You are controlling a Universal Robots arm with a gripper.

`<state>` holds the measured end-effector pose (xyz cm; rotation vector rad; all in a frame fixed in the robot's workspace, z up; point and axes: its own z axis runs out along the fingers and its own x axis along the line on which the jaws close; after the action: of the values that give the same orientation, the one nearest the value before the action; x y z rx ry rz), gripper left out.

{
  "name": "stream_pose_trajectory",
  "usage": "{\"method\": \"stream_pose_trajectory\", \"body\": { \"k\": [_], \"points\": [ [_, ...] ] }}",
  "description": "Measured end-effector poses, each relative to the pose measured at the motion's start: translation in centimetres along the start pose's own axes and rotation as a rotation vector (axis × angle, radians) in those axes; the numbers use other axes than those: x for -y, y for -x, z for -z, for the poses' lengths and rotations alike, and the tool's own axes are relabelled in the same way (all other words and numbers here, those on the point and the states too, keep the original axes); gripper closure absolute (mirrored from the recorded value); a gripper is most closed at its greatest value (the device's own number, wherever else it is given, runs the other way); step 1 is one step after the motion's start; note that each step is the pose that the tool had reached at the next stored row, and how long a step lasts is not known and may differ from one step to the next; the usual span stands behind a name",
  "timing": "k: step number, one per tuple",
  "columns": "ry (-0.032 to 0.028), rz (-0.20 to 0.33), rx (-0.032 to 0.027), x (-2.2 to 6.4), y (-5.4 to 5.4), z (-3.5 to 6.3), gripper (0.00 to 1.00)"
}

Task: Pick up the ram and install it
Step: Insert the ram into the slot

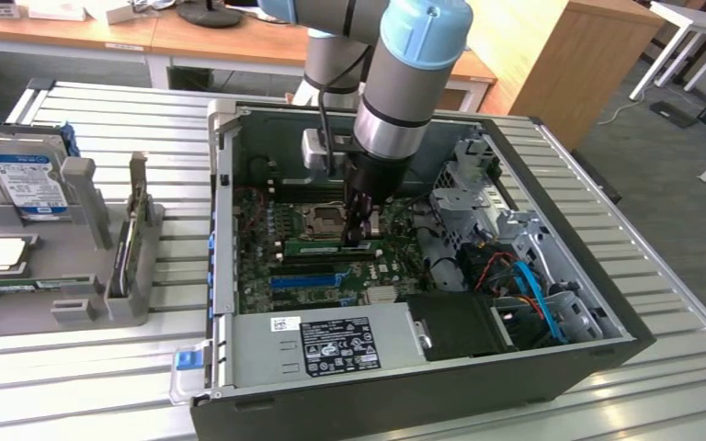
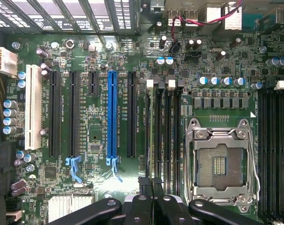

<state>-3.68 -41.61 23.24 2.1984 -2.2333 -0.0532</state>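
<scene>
The ram [image 1: 324,246] is a narrow green stick standing on edge across the motherboard, among the memory slots [image 2: 167,136] beside the empty CPU socket [image 2: 219,161]. My gripper [image 1: 357,234] reaches straight down into the open computer case and is shut on the ram's end nearer the exterior view's right. In the wrist view the black fingertips [image 2: 144,186] sit close together right above the slot row, with my gripper [image 2: 150,186] over the slot nearest the blue connector. Whether the stick is fully seated cannot be told.
A long blue expansion slot [image 2: 112,112] and black slots lie beside the memory slots. The power supply [image 1: 328,344] and drive cage [image 1: 500,230] crowd the case. On the exterior view's left, a grey holder [image 1: 77,197] carries a hard drive [image 1: 22,179].
</scene>
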Motion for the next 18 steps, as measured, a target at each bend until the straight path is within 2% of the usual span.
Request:
{"method": "stream_pose_trajectory", "body": {
  "k": [18],
  "points": [
    [0.0, 0.0, 0.0, -0.02, 0.01, -0.05, 0.88]
  ]
}}
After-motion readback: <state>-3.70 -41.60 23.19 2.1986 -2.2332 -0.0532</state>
